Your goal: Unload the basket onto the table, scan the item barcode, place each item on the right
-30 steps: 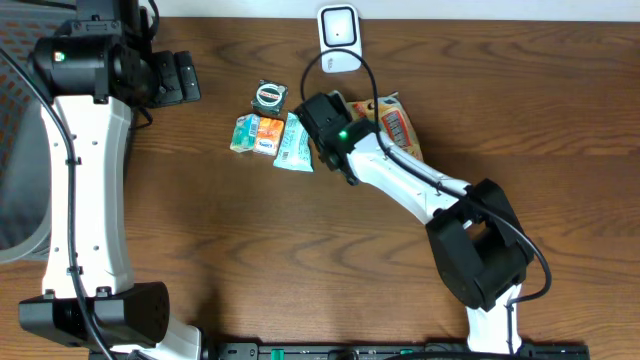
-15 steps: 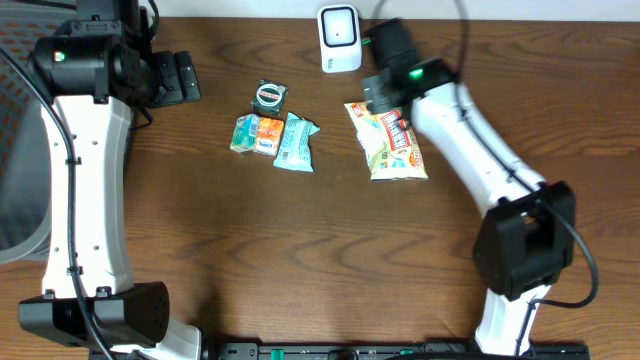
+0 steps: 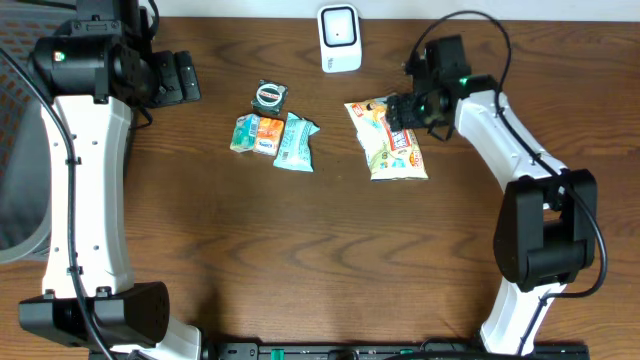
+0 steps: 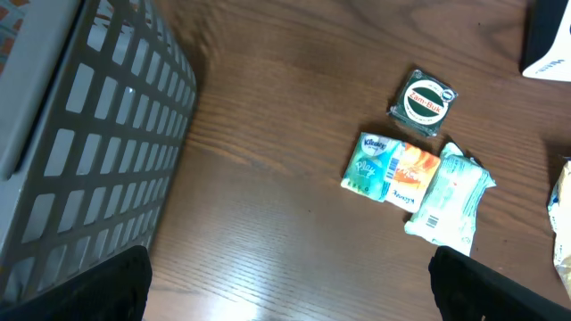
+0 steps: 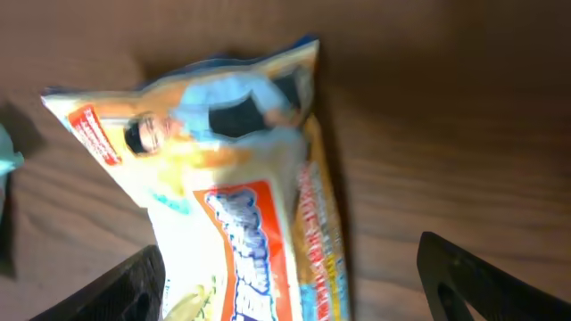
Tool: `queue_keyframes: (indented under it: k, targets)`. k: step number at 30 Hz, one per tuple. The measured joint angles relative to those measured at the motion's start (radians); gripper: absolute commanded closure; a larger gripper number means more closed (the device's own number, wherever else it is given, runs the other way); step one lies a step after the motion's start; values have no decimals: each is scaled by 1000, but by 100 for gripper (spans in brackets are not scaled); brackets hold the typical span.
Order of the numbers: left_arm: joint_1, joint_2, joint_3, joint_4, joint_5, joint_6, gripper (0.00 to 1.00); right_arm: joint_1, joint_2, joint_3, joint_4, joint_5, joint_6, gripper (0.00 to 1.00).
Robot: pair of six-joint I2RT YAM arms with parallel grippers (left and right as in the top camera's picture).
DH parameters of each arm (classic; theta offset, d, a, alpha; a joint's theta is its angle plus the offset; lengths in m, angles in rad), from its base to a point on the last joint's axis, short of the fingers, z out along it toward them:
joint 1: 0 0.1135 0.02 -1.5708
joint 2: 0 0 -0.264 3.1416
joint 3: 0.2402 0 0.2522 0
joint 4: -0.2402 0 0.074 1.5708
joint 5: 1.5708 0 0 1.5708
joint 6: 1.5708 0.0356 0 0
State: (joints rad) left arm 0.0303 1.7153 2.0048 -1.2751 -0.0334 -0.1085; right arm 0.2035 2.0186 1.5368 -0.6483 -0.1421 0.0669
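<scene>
Right pincer (image 3: 404, 108) spread wide — over snack bag (image 3: 388, 150), upper-right edge.

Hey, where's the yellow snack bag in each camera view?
Overhead: snack bag lies right of centre.
Left wrist: only a sliver shows at the right edge.
Right wrist: it fills the centre-left.
Landmark: teal packet, left of the bag in overhead and left wrist.

Mock shop checkout: barcode scanner (image 3: 339, 38), snack packets (image 3: 388, 140), grey basket (image 4: 80, 152)
</scene>
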Motion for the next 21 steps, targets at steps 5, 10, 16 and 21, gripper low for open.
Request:
queue_keyframes:
  k: [5, 10, 16, 21]
  targets:
    - [0, 0, 0, 0, 0, 0, 2, 19, 1, -99, 98, -26, -4, 19]
    - [0, 0, 0, 0, 0, 0, 2, 39, 2, -199, 189, -31, -11, 39]
    - [0, 0, 0, 0, 0, 0, 2, 54, 2, -248, 230, -43, -8, 87]
    - [0, 0, 0, 0, 0, 0, 2, 55, -6, -238, 242, -59, 40, 99]
